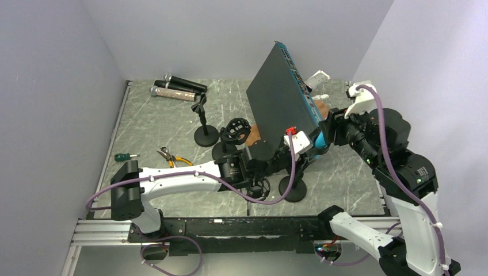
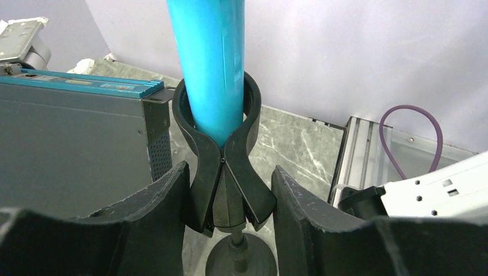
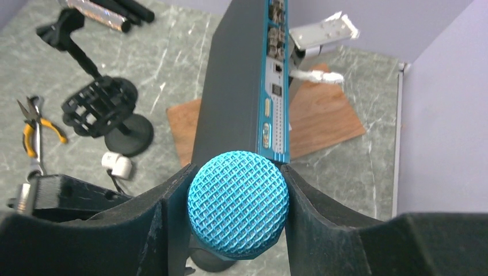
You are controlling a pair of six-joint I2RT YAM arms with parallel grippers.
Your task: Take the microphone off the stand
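- Grips the blue microphone by its mesh head with the right gripper, directly above the stand; clenched, with a finger pressed to the mesh on each side
- Keeps the microphone's barrel seated upright in the ring of the stand's spring clip; not yet out of it
- Brackets the clip's pinch levers just below that ring with the left gripper; clenched on the clip, a finger against each lever
- Shows a dark rack unit with a blue port face propped on edge and tilted, just behind the stand; a wooden board on the table under it
- Places a shock-mount stand left of the stand and beyond it; an empty clip stand farther left; yellow-handled pliers left of both
- Leaves black and silver microphones lying well apart from the stand, at the far left of the table
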